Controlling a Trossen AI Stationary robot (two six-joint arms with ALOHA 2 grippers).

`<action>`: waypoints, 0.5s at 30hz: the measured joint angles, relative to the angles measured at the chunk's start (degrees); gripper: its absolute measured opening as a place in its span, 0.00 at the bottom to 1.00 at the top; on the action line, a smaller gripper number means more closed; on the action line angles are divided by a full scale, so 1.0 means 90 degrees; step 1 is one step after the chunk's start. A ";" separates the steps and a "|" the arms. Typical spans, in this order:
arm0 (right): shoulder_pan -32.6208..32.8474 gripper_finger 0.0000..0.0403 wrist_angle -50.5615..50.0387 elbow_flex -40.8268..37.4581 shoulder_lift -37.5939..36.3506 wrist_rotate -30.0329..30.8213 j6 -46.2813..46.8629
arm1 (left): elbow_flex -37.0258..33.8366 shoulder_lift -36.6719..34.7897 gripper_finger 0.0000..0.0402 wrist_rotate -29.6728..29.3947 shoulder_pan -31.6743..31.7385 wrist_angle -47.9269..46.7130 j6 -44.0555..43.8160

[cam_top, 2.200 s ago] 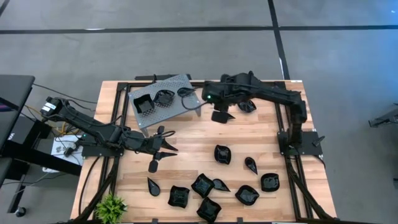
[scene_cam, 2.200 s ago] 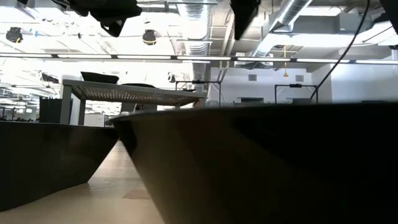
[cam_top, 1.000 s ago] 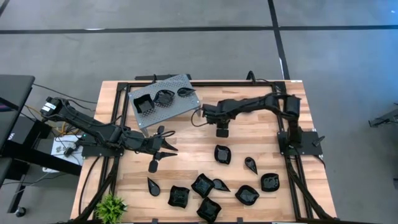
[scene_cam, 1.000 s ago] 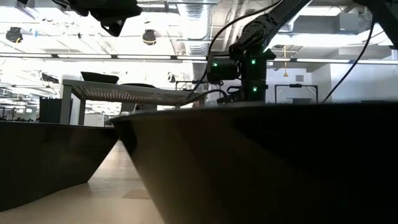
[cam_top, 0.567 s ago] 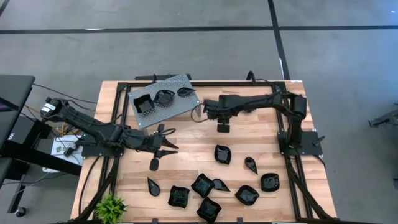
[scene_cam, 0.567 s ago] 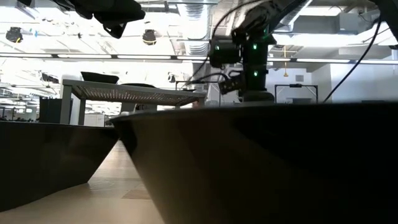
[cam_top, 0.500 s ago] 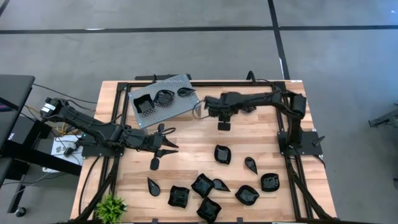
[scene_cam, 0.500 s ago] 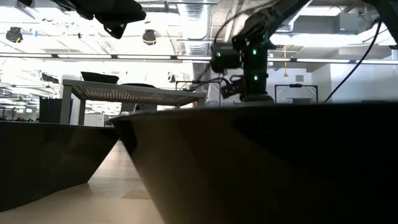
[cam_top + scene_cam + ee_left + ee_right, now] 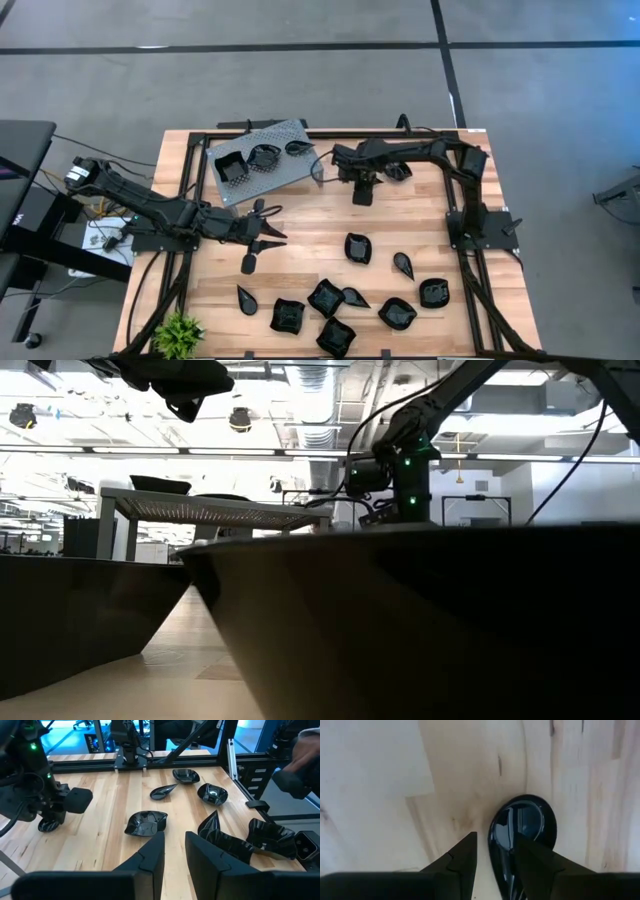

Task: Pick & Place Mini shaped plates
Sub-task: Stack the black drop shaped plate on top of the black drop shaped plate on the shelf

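Your high view shows the right claw just beside the perforated tray. Its wrist view reveals a teardrop plate on the tabletop directly beneath its part-open, empty fingers. The left claw waits part-open and empty, nearer the tray than the plates.

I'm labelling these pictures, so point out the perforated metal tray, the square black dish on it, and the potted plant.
perforated metal tray [image 9: 290, 172]: high view, bare part near its right edge.
square black dish [image 9: 231, 167]: high view, its middle.
potted plant [image 9: 179, 332]: high view, its leaves.
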 joint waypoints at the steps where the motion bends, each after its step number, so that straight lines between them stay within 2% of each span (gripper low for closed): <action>1: 0.0004 0.30 -0.0009 0.0000 -0.0034 -0.0002 -0.0011 | 0.0000 0.0000 0.19 0.0000 0.0000 0.0000 0.0000; 6: -0.0016 0.30 -0.0025 0.0000 -0.0080 -0.0047 0.0008 | 0.0000 0.0000 0.19 0.0000 0.0000 0.0000 0.0000; 15: -0.0119 0.29 0.0259 -0.0178 0.0313 -0.0164 -0.0009 | 0.0000 0.0000 0.19 0.0001 0.0000 0.0006 -0.0023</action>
